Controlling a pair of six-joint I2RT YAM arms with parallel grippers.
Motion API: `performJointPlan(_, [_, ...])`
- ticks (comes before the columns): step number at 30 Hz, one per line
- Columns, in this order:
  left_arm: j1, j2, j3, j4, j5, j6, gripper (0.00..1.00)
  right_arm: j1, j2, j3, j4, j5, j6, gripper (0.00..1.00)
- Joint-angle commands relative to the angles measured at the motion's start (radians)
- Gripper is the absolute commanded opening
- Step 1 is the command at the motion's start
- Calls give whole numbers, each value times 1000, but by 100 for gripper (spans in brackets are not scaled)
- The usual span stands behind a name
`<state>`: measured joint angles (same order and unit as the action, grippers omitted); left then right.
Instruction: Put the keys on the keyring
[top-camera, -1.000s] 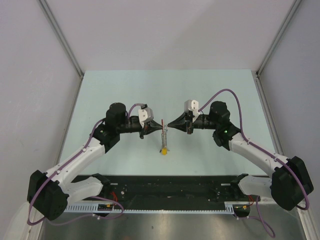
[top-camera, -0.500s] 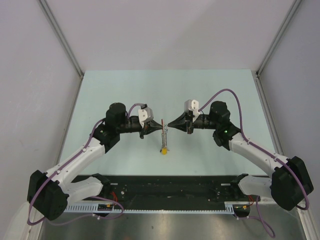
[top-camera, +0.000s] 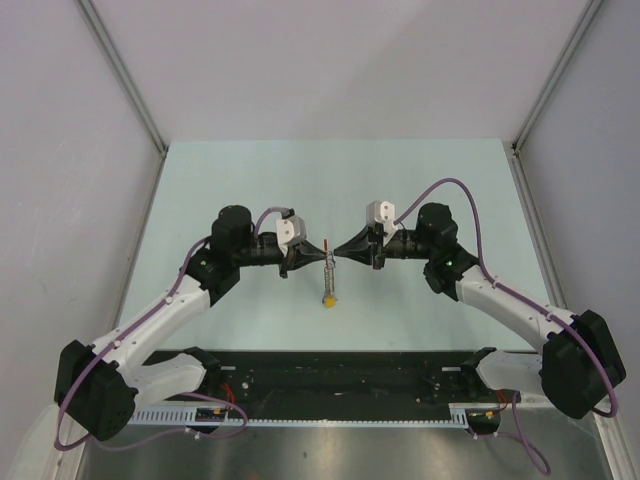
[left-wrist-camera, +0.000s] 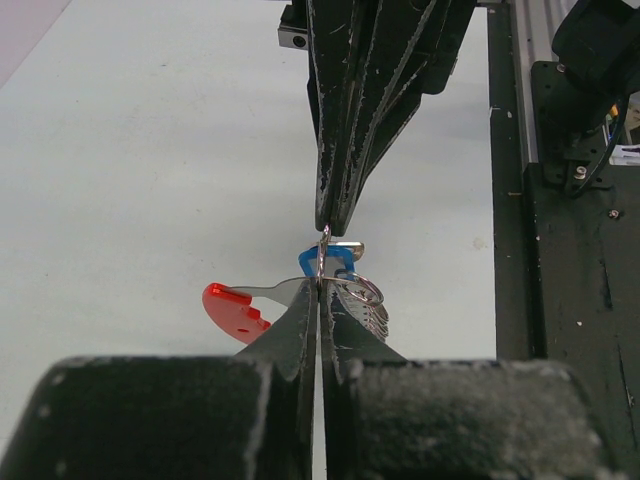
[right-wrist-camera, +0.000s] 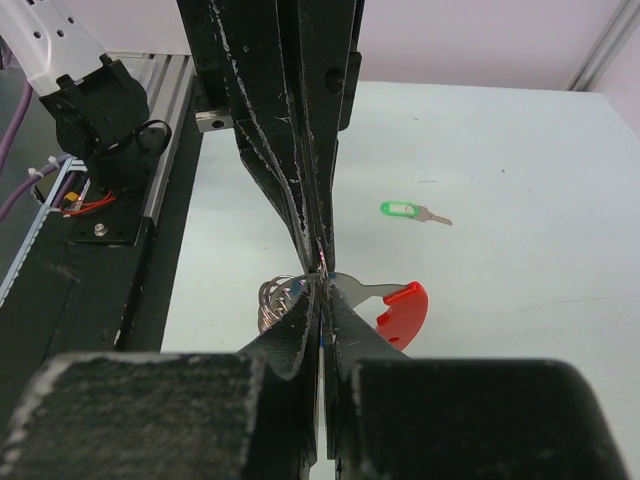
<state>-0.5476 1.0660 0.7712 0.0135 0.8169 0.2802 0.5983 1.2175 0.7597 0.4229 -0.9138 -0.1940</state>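
Note:
My two grippers meet tip to tip above the middle of the table. The left gripper (top-camera: 322, 251) (left-wrist-camera: 320, 288) is shut on the keyring (left-wrist-camera: 366, 297), a wire ring with a coil of loops and a curved red piece (left-wrist-camera: 234, 309) sticking out sideways. A yellow-capped part (top-camera: 328, 299) dangles below it. The right gripper (top-camera: 337, 250) (right-wrist-camera: 322, 288) is shut on the ring wire, with the blue key (left-wrist-camera: 331, 262) just below its tips. The green key (right-wrist-camera: 404, 210) lies flat on the table beyond the right fingers, apart from both grippers.
The pale green table (top-camera: 240, 180) is bounded by grey walls left, right and back. A black rail with wiring (top-camera: 340, 375) runs along the near edge between the arm bases.
The right gripper has edged a little to the left, closer to the left gripper's tips. The left arm and the hanging keyring have barely moved.

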Motion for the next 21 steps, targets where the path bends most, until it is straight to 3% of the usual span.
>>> performJointPlan(1, [-5,-17,10,52,42,-3,0,5,-6,36,31,-7,-4,0])
performJointPlan(21, [-12,2,43,5,-36,-32,1,26,-15,38,25,0,-24,0])
